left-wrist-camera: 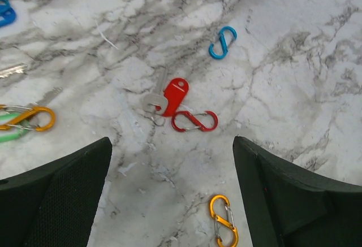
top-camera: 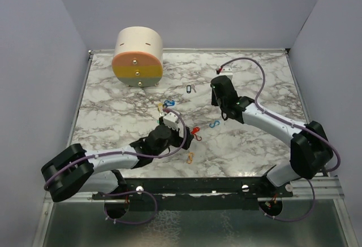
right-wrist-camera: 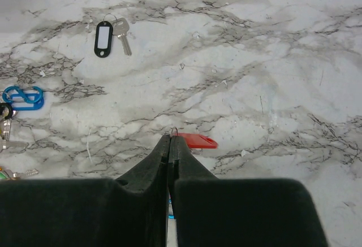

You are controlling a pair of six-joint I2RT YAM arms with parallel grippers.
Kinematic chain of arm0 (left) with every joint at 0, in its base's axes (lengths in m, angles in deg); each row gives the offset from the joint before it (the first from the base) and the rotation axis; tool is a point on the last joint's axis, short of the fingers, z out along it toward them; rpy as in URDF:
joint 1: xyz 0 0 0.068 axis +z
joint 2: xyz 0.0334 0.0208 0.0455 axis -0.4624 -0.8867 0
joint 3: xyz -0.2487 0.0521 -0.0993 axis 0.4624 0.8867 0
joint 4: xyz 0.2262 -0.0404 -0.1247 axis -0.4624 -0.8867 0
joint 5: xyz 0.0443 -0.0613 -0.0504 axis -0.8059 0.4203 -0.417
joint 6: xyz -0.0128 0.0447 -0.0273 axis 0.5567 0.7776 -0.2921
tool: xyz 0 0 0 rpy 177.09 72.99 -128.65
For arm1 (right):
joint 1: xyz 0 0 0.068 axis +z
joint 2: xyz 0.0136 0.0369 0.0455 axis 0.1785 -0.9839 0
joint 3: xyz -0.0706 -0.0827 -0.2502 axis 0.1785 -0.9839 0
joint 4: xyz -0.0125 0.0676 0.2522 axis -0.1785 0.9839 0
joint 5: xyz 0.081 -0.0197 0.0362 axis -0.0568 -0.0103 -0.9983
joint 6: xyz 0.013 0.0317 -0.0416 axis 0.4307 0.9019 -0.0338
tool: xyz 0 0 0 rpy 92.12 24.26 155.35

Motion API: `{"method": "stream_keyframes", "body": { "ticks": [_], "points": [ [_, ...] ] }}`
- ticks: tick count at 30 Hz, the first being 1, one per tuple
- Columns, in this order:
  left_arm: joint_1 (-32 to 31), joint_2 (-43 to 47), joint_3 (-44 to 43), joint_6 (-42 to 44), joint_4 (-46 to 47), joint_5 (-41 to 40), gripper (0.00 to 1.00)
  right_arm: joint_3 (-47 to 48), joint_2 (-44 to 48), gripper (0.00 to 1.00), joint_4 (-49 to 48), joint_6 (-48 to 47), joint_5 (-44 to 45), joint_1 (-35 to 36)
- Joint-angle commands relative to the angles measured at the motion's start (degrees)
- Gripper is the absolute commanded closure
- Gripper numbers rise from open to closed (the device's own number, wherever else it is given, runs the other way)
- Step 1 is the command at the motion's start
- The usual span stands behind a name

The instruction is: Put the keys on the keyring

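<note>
Your red-tagged key [left-wrist-camera: 169, 97] lies flat on the worktop [left-wrist-camera: 294, 89], its silver blade alongside the tag. A red S-clip [left-wrist-camera: 195, 121] lies just beside the tag's lower end. A blue S-clip [left-wrist-camera: 222, 42] lies tilted, farther out, and an orange S-clip [left-wrist-camera: 223, 220] lies nearer. Your black-tagged key [right-wrist-camera: 104, 37] lies flat on its own, well apart from a second blue clip [right-wrist-camera: 22, 97].

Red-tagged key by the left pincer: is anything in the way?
Nothing visible covers the red-tagged key, and the left pincer hangs open above it. Only a red S-clip lies close against the tag, on the pincer's side.
</note>
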Motion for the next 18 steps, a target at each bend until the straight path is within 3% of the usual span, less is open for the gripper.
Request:
{"method": "stream_keyframes", "body": {
  "ticks": [1, 8, 18],
  "points": [
    [-6.53, -3.90, -0.38, -0.72, -0.70, -6.40, 0.11, -3.25, 6.24, 0.99, -0.62, 1.38, 1.57, 0.19],
    [-16.48, -8.31, -2.87, -4.86, -7.31, -17.51, 0.17, -6.19, 11.54, 0.99, 0.49, 1.34, 1.50, 0.14],
    [-23.77, -12.56, -5.93, -10.08, -14.13, -23.38, 0.20, -8.14, 13.08, 0.99, 0.20, 1.73, 0.70, 0.19]
  ]
}}
